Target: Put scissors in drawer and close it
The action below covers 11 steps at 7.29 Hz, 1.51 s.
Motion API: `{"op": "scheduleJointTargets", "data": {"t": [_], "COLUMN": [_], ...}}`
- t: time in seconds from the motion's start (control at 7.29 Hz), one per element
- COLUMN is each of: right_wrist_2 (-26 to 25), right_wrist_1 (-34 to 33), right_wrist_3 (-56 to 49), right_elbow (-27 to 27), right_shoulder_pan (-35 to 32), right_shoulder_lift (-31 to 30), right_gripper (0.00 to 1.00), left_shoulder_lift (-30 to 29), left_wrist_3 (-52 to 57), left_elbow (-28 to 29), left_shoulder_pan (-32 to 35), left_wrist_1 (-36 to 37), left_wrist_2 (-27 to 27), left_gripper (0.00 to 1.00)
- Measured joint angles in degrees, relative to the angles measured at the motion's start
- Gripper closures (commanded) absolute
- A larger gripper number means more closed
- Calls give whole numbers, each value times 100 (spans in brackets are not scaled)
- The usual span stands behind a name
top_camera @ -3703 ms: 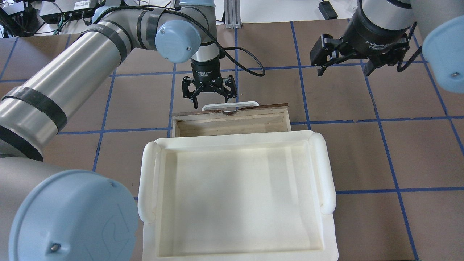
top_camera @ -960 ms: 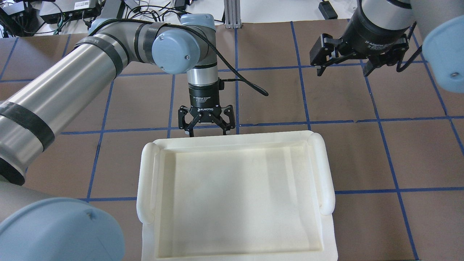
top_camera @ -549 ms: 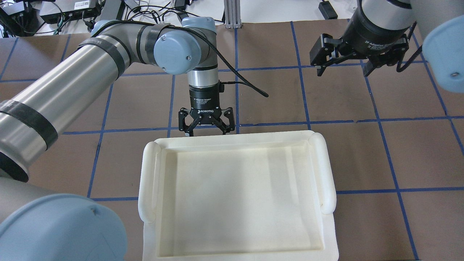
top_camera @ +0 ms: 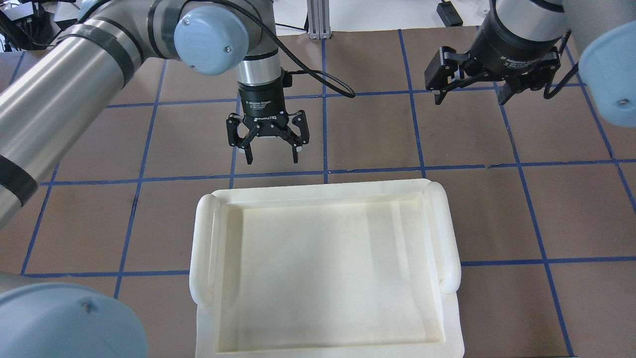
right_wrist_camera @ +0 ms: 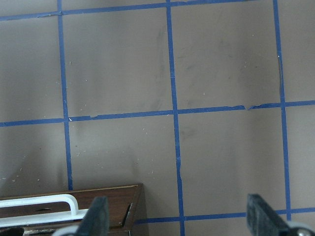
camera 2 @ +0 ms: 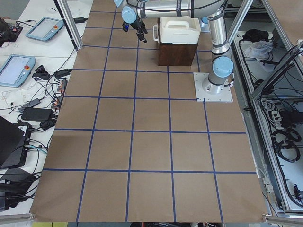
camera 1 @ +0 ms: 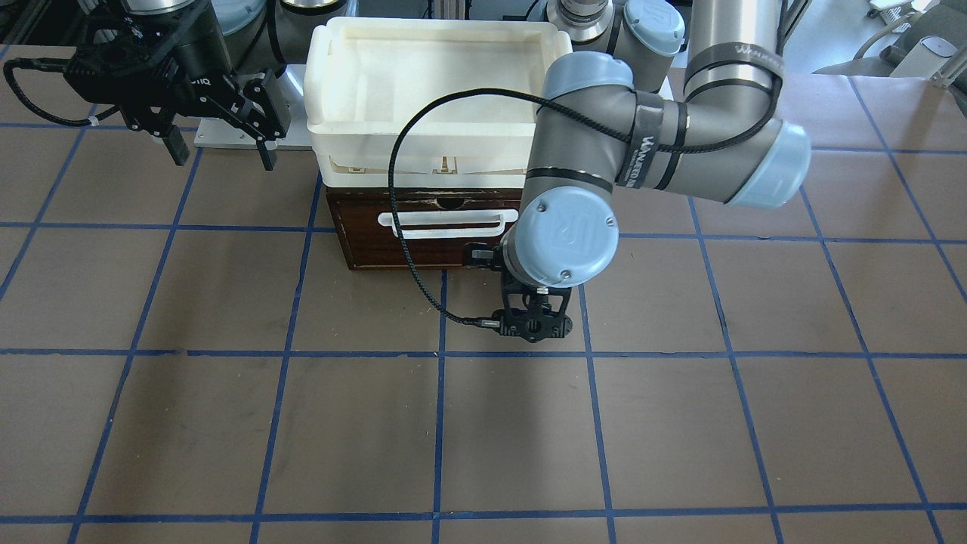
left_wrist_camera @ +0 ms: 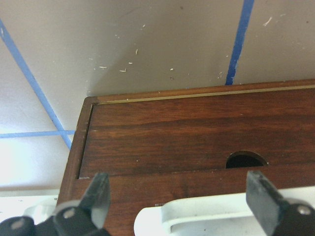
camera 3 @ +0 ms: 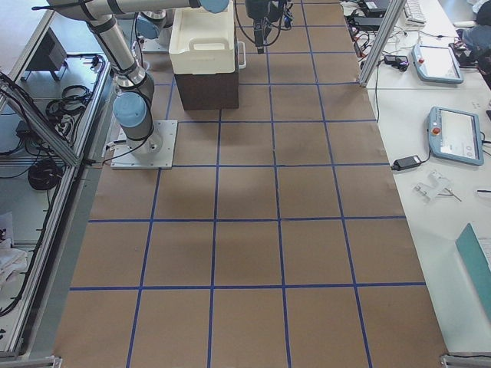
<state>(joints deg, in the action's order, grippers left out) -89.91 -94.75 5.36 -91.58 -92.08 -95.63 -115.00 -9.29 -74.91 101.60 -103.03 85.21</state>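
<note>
Left gripper (top_camera: 271, 160): fingers spread, empty, hanging just in front of the drawer (camera 1: 378, 249), which sits flush beneath the white tray (camera 1: 423, 143); the scissors show in no view. The drawer is judged rigid wood and not fragile, so grip or press at its white bar handle (camera 1: 446, 221).

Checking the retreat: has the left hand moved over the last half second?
Yes. In the overhead view the left hand has backed away from the white tray, off its far rim and slightly leftward.

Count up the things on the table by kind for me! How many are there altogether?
Pincers: 2 (left pincer, right pincer)
Tray: 1
Drawer: 1
Total: 4
</note>
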Motion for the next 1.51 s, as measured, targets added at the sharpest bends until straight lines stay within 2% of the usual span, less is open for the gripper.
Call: {"op": "scheduleJointTargets", "data": {"t": [0.27, 0.82, 1.23, 1.51], "right_wrist_2": [0, 0, -2, -6], "right_wrist_1": [0, 0, -4, -5], "right_wrist_3": [0, 0, -6, -7], "right_elbow": [0, 0, 0, 0], "right_shoulder_pan": [2, -1, 2, 5], "right_shoulder_lift": [0, 6, 9, 7], "right_gripper": [0, 0, 0, 0], "left_shoulder_lift": [486, 1535, 1870, 2009], "left_wrist_3": [104, 536, 577, 583], "left_elbow": [114, -112, -794, -861], "left_shoulder_pan": [-385, -1014, -1115, -1117], "left_wrist_1": [663, 916, 1704, 1514], "left_wrist_2": [266, 303, 280, 293], "left_gripper": [0, 0, 0, 0]}}
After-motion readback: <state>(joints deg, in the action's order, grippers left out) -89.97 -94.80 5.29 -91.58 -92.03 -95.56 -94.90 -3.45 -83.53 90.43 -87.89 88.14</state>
